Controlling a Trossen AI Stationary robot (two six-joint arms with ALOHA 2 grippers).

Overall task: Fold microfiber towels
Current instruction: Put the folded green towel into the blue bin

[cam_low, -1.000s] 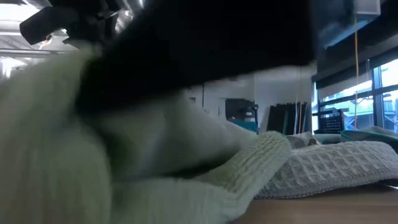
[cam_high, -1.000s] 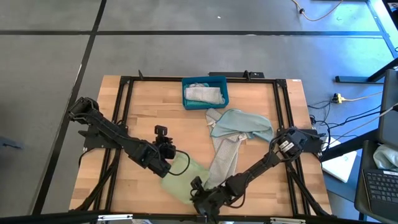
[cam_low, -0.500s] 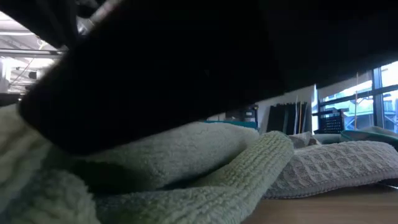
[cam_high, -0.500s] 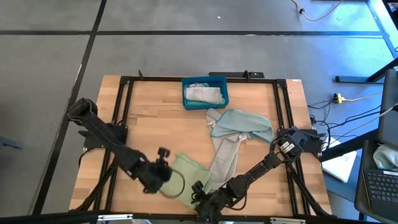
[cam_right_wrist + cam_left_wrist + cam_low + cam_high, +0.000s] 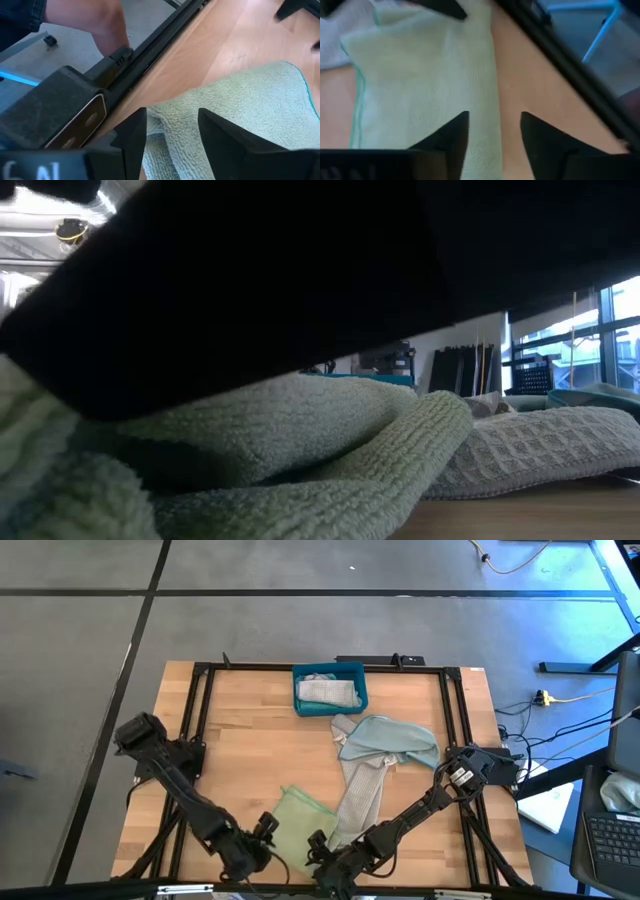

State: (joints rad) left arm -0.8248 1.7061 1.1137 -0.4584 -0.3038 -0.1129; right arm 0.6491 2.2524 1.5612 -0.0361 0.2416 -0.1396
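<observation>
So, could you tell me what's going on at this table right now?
The robot is folding towels. Both pincers are at the table's near edge with their fingers apart, over the pale green towel, which lies flat and is held by neither. The left pincer is at one edge of it, the right pincer at another. More towels lie in a heap mid-table, and one sits in the blue bin.

Pale green towel: folded, flat on the counter near the 6 o'clock edge, terry nap showing, teal stitched hem along one side.

Grey-beige waffle-weave towel: a long strip running from counter centre toward 6 o'clock, its lower end just beside the green one.

Pale blue towel: loosely crumpled at about 2 o'clock of centre, lying over the strip's upper end.

Second grey-beige towel: folded, at 12 o'clock.
</observation>
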